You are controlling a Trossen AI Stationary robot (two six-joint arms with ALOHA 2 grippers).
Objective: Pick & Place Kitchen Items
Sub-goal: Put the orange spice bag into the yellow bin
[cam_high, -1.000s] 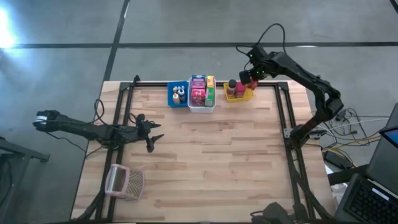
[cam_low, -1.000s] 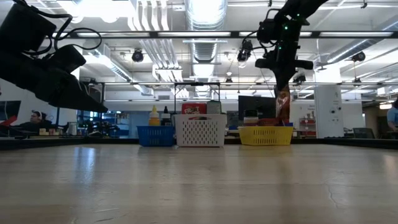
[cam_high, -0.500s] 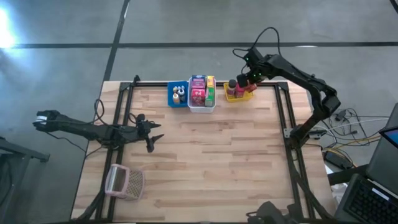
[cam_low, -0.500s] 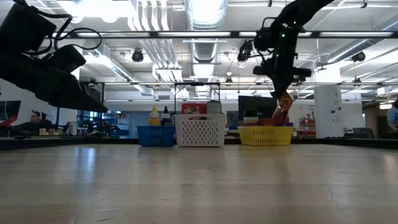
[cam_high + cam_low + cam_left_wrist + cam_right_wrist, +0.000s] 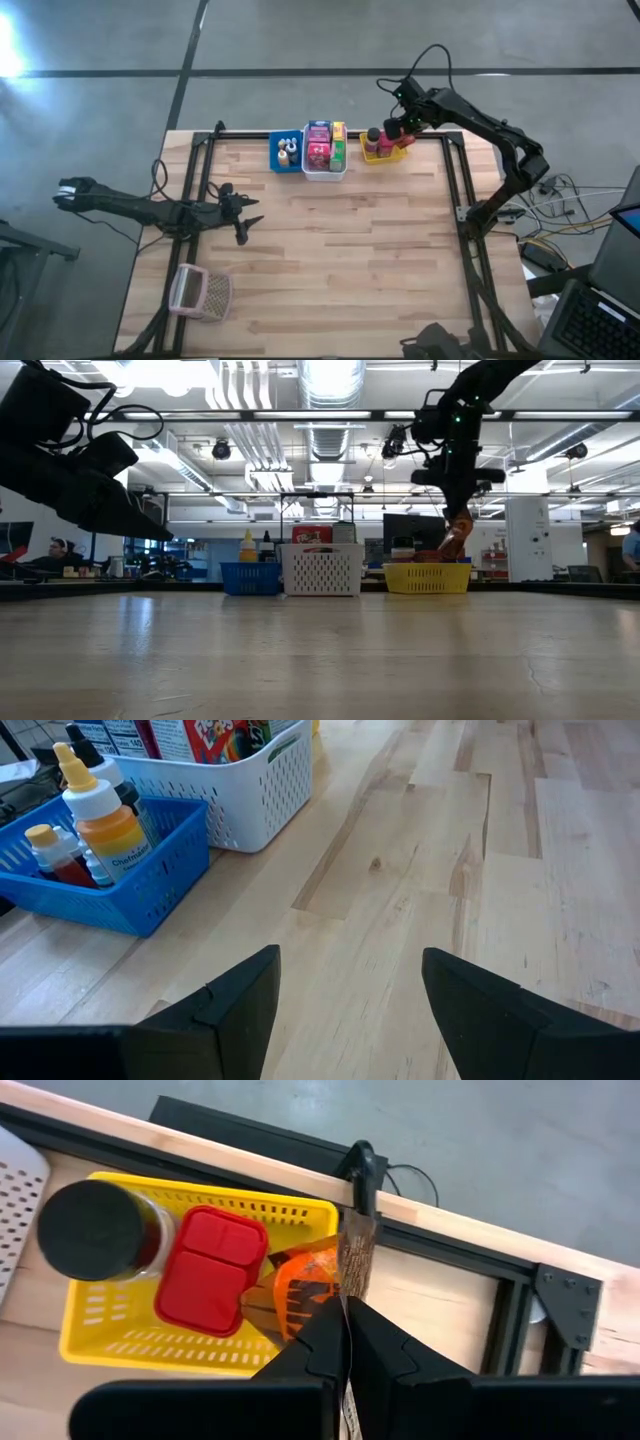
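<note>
Bench (image 5: 340, 240) carries three bins along its far edge. Right pincer (image 5: 345, 1342) hangs over the yellow bin (image 5: 130, 1342), clamped on an orange packet (image 5: 305, 1285). Left pincer (image 5: 345, 985), fingers apart, holds nothing mid-bench.

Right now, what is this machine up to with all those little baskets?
The right hand is shut on an orange packet, holding it over the yellow bin at the table's far edge. That bin already holds a dark-lidded jar and a red box. Beside it, the white bin and blue bin hold other toy groceries. The left hand waits open over bare table, near a pink mesh basket.
</note>
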